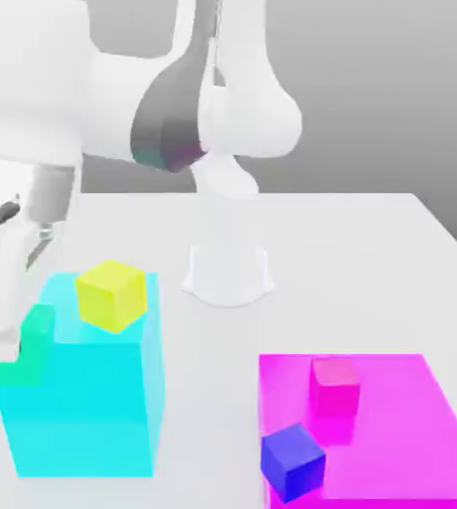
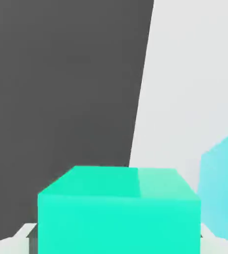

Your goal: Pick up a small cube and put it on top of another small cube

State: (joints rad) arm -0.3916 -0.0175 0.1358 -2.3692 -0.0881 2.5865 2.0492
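My gripper (image 1: 12,348) is at the exterior view's left, shut on a small green cube (image 1: 36,333); one white finger covers part of the cube's front. In the hand view the green cube (image 2: 118,213) sits between the two pale fingertips (image 2: 24,239). The held cube hangs off the table, against the upper left edge of a tall cyan block (image 1: 83,398). A small yellow cube (image 1: 111,294) rests on top of that block. A small pink cube (image 1: 334,386) and a small blue cube (image 1: 292,460) sit on a flat magenta slab (image 1: 411,418).
The arm's white base (image 1: 228,263) stands mid-table behind the blocks. The white table (image 1: 372,258) ends near the cyan block (image 2: 225,188), with dark floor (image 2: 61,84) beyond the edge in the hand view.
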